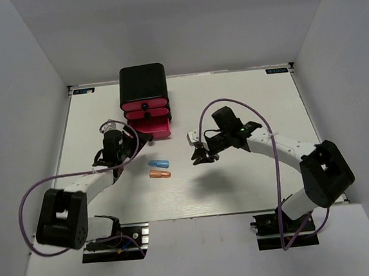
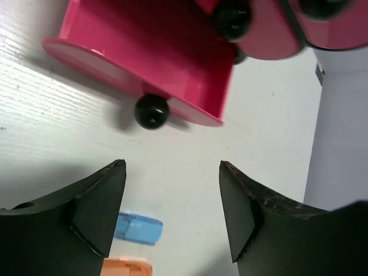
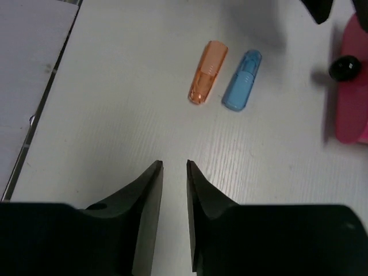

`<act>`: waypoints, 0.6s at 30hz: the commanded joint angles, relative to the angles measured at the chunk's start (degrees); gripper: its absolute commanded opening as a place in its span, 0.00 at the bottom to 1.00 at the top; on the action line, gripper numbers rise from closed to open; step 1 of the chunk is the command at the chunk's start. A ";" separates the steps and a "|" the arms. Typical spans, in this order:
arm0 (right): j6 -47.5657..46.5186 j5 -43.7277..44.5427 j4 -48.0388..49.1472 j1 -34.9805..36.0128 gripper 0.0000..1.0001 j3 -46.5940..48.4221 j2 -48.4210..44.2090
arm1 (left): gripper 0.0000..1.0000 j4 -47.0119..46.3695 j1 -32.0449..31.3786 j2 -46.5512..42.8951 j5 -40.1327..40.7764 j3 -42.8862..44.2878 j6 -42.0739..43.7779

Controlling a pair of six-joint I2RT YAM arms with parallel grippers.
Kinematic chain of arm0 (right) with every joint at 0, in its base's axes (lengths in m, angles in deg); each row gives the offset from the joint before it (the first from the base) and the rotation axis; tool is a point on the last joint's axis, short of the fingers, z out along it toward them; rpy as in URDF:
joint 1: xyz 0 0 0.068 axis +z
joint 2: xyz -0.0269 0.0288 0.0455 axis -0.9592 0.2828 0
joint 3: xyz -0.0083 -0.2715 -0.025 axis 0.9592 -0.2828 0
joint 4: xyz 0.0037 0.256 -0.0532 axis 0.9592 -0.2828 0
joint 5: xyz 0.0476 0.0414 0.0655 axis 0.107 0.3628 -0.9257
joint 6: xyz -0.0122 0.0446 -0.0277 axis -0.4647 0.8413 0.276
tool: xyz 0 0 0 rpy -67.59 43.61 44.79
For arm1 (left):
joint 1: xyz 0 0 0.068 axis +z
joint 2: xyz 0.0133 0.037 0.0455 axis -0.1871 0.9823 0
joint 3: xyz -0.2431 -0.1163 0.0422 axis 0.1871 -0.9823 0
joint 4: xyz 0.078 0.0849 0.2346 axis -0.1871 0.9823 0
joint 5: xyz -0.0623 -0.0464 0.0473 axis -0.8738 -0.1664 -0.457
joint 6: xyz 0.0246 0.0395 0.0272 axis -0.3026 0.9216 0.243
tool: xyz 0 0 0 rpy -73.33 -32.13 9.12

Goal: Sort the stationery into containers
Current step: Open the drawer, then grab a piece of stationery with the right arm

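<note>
Top external view: left gripper [image 1: 132, 144] hangs wide open and empty, right gripper [image 1: 201, 153] nearly closed, empty. Between them on the bench [image 1: 240, 185] lie the blue cap [image 1: 158, 163] and orange cap [image 1: 159, 174]. Upper-centre, the bottom pink drawer [image 1: 153, 130] sits pulled out, probably ready for them.

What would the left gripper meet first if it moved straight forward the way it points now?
Probably the open pink drawer: in the left wrist view its black knob lies ahead of the open left gripper, slightly left of centre. How far ahead is unclear.
</note>
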 commanded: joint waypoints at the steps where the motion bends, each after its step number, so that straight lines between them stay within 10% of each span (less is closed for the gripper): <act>1: 9.17 2.81 8.54 4.75 0.26 1.95 3.32 | 0.76 13.60 -0.39 -9.90 1.27 0.74 5.10; 10: 25.28 16.78 20.41 15.05 0.41 11.87 17.20 | 0.48 39.89 -0.39 -44.06 5.76 -5.15 -0.34; 18: 27.74 25.31 21.91 17.86 0.53 17.85 25.04 | 0.63 56.68 -0.39 -55.88 5.76 -5.15 -5.08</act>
